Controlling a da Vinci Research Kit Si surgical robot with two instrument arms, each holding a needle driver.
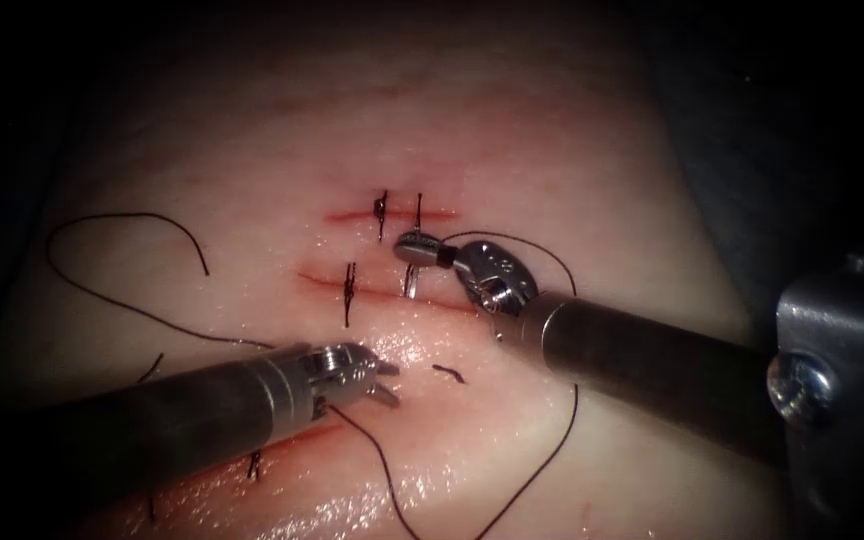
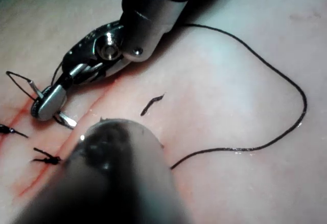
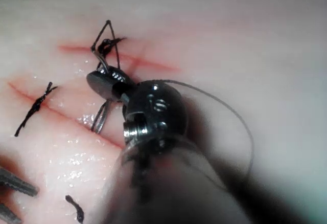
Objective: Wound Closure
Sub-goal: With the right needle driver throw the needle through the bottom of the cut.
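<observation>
Tissue (image 1: 252, 150) of pale pork belly bears several short red cuts: an upper cut (image 1: 392, 213) crossed by one dark stitch, a middle cut (image 1: 352, 283) with one knotted stitch (image 1: 349, 292), and a lower cut (image 1: 292, 440) beside the left tool's shaft. Right tool (image 1: 410, 243), entering from the right, has its jaws closed on the needle (image 1: 412, 280), gripped near one end; the needle's free part runs down to the middle cut, just right of the knotted stitch, its tip at the tissue surface, though whether it has entered cannot be told. Thread (image 1: 552, 440) leaves the right tool, arcs over its wrist and sweeps down the tissue on the right. Left tool (image 1: 388, 381) lies below the middle cut, jaws slightly parted and holding nothing. A long strand loops across the tissue at left (image 1: 122, 220). A short cut thread end (image 1: 449, 373) lies between the tools.
</observation>
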